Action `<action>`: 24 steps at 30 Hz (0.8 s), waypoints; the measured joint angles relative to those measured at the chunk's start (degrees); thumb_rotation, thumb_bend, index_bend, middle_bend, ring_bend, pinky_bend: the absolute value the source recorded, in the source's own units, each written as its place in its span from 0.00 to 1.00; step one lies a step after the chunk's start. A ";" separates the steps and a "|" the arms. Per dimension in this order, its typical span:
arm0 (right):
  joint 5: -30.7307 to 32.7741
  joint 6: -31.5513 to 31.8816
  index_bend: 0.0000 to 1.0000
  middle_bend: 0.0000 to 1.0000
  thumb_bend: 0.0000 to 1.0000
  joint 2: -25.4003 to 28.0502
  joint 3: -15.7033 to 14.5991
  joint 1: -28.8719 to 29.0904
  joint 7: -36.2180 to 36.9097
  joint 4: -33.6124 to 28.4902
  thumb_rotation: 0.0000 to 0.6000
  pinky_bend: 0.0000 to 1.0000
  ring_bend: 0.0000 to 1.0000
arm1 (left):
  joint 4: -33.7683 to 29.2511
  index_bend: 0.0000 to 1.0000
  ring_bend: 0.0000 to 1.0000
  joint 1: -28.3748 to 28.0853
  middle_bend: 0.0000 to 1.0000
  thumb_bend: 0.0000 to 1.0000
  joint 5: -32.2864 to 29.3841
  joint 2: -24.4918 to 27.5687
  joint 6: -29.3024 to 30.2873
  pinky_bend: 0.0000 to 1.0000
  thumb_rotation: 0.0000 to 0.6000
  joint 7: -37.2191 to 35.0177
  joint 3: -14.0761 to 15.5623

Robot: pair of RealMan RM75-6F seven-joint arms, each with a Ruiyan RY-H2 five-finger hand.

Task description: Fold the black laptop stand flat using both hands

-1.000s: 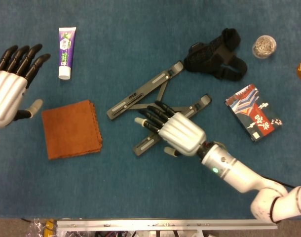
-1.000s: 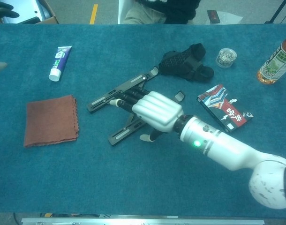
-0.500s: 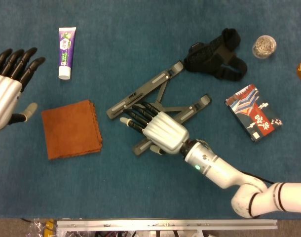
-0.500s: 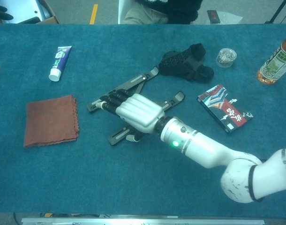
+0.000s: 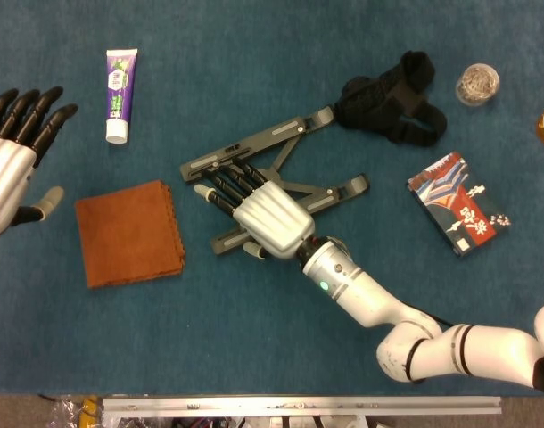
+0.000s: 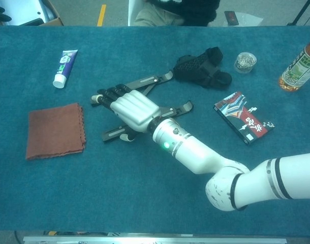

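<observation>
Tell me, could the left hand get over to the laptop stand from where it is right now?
Probably yes. The left hand hangs open at the table's left edge; only the flat brown cloth lies between it and the laptop stand, where the right hand rests.

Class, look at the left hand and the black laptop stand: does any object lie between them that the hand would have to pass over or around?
Yes. The folded brown cloth lies on the table between the left hand at the left edge and the black laptop stand. The right hand already rests on the stand.
</observation>
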 measured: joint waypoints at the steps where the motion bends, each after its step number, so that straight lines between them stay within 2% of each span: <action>1: 0.70 -0.66 0.00 0.04 0.16 0.28 0.17 0.07 0.01 -0.57 1.00 0.05 0.00 | -0.01 0.05 0.00 0.07 0.00 0.28 0.01 0.09 0.07 0.00 1.00 0.02 0.01; 3: 1.46 -1.58 0.00 0.04 0.16 1.27 0.35 0.09 0.16 -2.20 1.00 0.05 0.00 | 0.00 0.05 0.00 0.20 0.00 0.28 0.01 0.33 0.21 0.00 1.00 0.01 0.02; 8: 5.77 -5.34 0.00 0.04 0.16 7.18 1.47 -0.02 0.84 -10.89 1.00 0.05 0.00 | 0.02 0.05 0.00 0.36 0.00 0.28 0.08 0.60 0.27 0.00 1.00 0.29 0.06; 10: 8.58 -6.90 0.00 0.04 0.16 10.60 2.47 0.04 1.17 -14.92 1.00 0.05 0.00 | -0.04 0.05 0.00 0.38 0.00 0.28 0.14 0.59 0.20 0.00 1.00 0.48 0.13; 13: 13.32 -8.38 0.00 0.09 0.16 14.50 4.58 0.45 1.40 -17.83 1.00 0.05 0.00 | -0.19 0.04 0.00 0.44 0.00 0.28 0.23 0.59 0.17 0.00 1.00 0.71 0.19; 16: 17.24 -8.82 0.00 0.14 0.19 16.28 6.54 1.49 0.97 -17.76 1.00 0.05 0.00 | -0.24 0.04 0.00 0.47 0.00 0.28 0.25 0.61 0.05 0.00 1.00 0.89 0.25; 24: 22.54 -9.21 0.00 0.25 0.21 15.52 7.72 4.88 -0.69 -10.29 1.00 0.05 0.00 | -0.24 0.04 0.00 0.58 0.00 0.28 0.05 0.72 -0.09 0.00 1.00 0.56 0.24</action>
